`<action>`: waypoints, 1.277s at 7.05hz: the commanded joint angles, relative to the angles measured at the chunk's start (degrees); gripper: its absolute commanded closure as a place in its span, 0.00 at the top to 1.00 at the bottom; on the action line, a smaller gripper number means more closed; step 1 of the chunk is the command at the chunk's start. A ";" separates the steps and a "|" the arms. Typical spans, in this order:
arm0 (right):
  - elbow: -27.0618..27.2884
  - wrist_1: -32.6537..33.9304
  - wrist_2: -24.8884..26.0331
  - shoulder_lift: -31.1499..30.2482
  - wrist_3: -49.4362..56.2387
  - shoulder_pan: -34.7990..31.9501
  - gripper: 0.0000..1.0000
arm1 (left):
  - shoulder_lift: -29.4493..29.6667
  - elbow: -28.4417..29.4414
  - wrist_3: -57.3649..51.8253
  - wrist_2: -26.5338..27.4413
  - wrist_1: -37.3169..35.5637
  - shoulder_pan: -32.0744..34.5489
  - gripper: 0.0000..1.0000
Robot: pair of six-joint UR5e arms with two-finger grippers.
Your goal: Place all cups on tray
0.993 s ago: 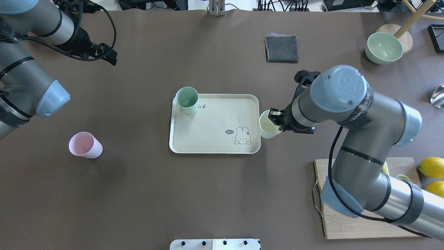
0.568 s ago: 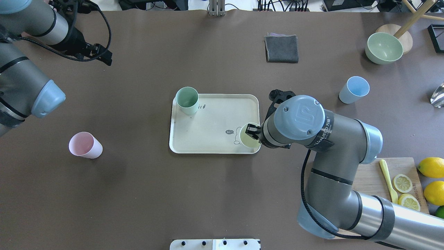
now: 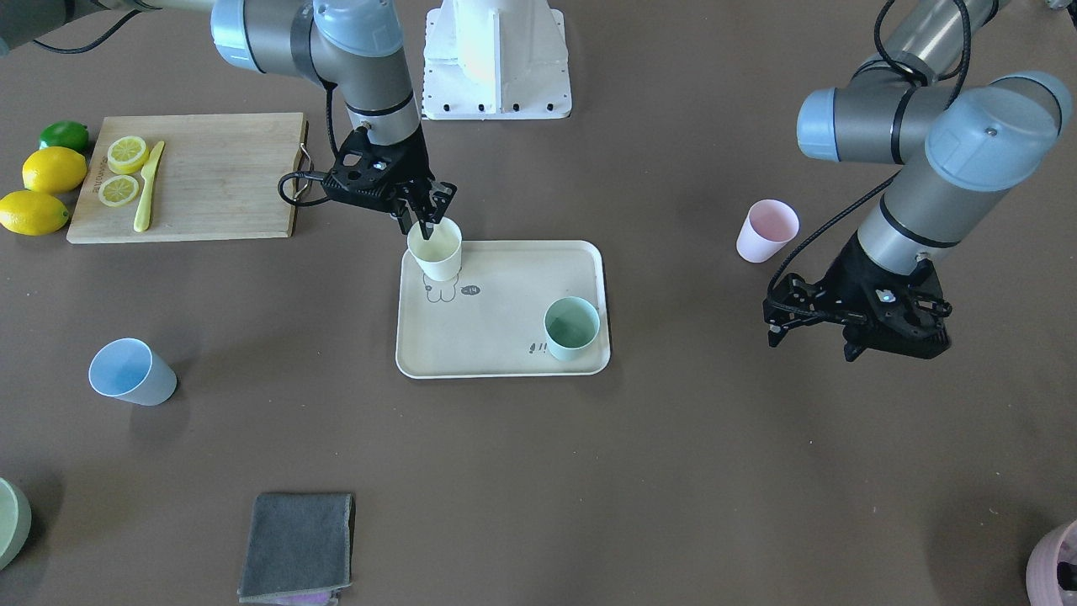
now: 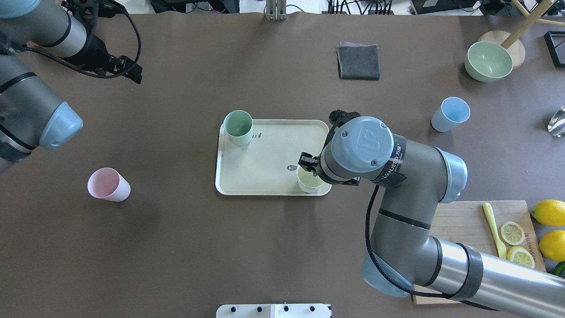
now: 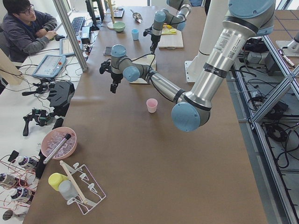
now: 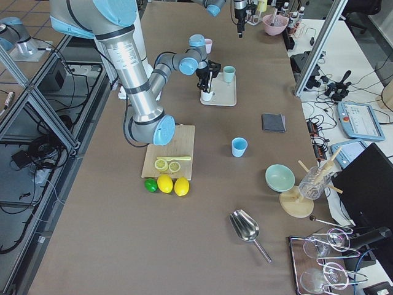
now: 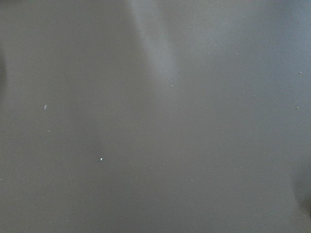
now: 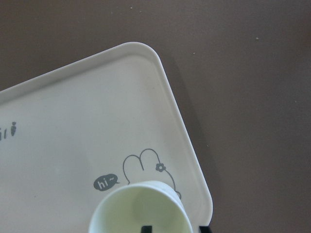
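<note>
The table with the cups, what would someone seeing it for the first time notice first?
First comes the right gripper, letting go of the pale yellow cup's rim at one corner of the tray, over the bunny drawing. Next is the mint green cup, upright in the tray's diagonally opposite corner. The pale pink cup and the light blue cup stand off the tray on the brown table, one out to each side.

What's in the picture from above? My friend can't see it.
The right pincer is letting go of the pale yellow cup at one corner of the cream tray; the mint green cup stands at the opposite corner. The pink cup and blue cup sit on the brown table.
</note>
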State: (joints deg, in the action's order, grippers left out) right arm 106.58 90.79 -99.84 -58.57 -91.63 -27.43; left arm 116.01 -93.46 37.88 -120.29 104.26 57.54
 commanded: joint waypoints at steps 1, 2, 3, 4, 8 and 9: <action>1.17 0.61 -4.10 -0.31 4.41 -5.93 1.00 | -4.87 -3.80 0.00 -0.04 0.24 0.03 0.99; 1.44 0.79 -8.58 -1.54 8.01 -11.36 1.00 | -10.31 -8.01 0.26 0.40 0.42 0.03 0.99; 2.92 1.14 -12.10 -4.33 14.05 -16.03 1.00 | -16.28 -12.31 0.78 0.84 0.51 -0.15 0.99; 4.24 1.23 -12.74 -7.23 19.50 -19.21 1.00 | -21.56 -14.70 0.62 0.84 2.25 -0.76 0.99; 6.53 0.53 -17.31 -15.16 36.50 -27.67 1.00 | -28.91 -13.41 12.99 2.24 17.90 -11.73 0.99; 6.54 0.44 -17.23 -15.34 36.52 -27.76 1.00 | -28.82 -13.50 14.57 2.25 18.26 -12.45 0.99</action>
State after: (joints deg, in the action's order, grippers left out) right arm 112.85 91.44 -116.54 -73.04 -56.24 -54.52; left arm 87.30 -106.91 50.03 -118.43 121.35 46.84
